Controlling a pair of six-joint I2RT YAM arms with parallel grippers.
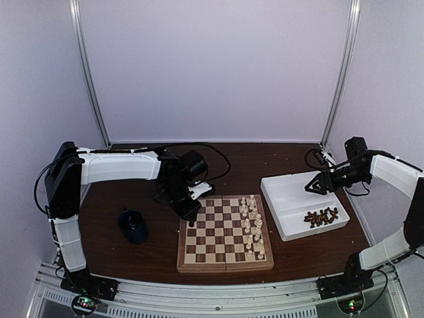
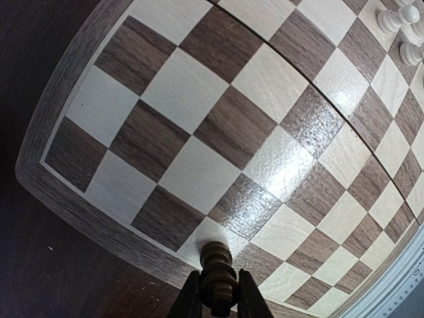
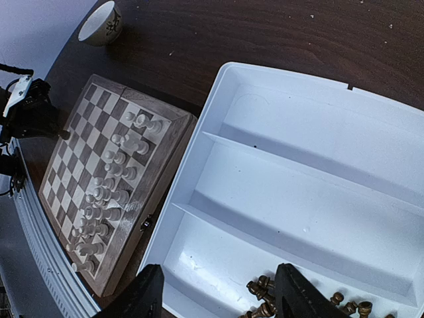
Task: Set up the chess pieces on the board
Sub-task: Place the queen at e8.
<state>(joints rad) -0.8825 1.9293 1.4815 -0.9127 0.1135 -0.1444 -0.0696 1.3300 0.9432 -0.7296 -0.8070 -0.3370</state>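
Observation:
My left gripper (image 1: 191, 218) (image 2: 218, 295) is shut on a dark brown chess piece (image 2: 217, 271). It holds the piece upright over a light square near the middle of the board's (image 1: 225, 266) (image 2: 59, 192) left edge; I cannot tell whether the base touches the square. Cream chess pieces (image 1: 252, 225) (image 3: 109, 185) fill the two right-hand columns of the board (image 3: 162, 165). My right gripper (image 1: 317, 185) (image 3: 222, 295) hangs open above the white tray (image 1: 278, 192) (image 3: 278, 132) with nothing between its fingers. Several dark pieces (image 1: 321, 216) (image 3: 265, 298) lie in the tray's near compartment.
A dark blue mug (image 1: 134, 225) stands on the brown table left of the board. Black cables (image 1: 222, 159) trail behind the left arm. A metal rail (image 1: 212, 298) runs along the near edge, and white walls close in the back and sides.

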